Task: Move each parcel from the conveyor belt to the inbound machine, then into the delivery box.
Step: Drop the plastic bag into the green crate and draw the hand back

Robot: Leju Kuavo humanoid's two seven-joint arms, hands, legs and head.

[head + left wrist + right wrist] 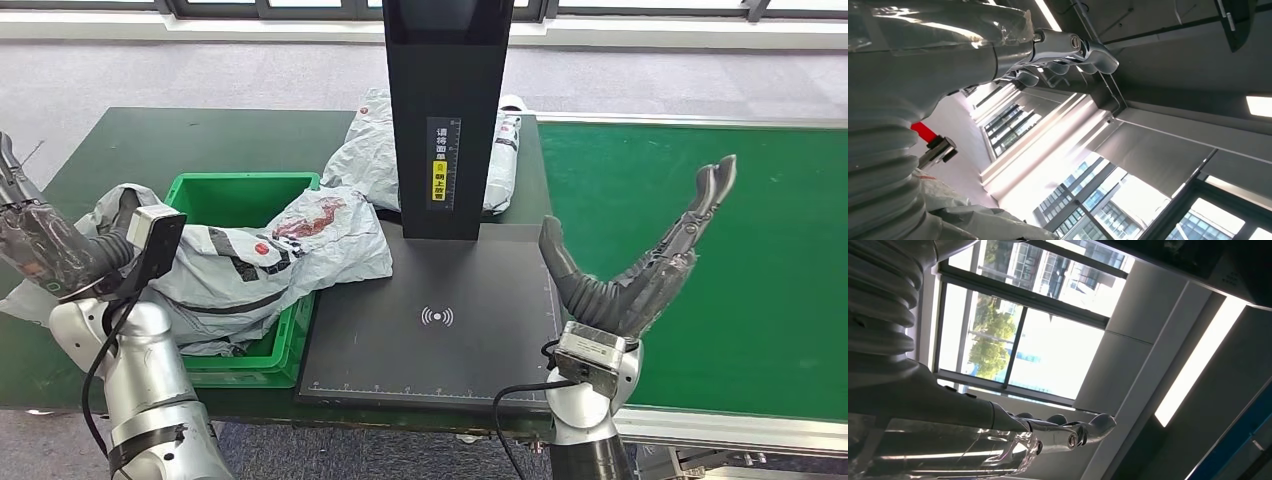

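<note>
Parcels lay at the bench's left side: one grey bag [270, 255] draped over the green box [240, 190], spilling onto the scanner plate [430, 340]; another [375, 150] lay behind the scanner post [447, 110]. The right hand [640, 250] hung wide and empty over the green belt [700, 250]. The left hand [40, 245] looked empty, its grip unclear. Pushing the draped bag fully into the box seemed wise. Large windows lined the room.

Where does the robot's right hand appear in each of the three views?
Head view: right hand, open, raised over the conveyor belt's near edge.
Right wrist view: right hand, fingers extended toward the windows.
Left wrist view: not in it.
Shared landmark: the right hand's extended fingers.
</note>
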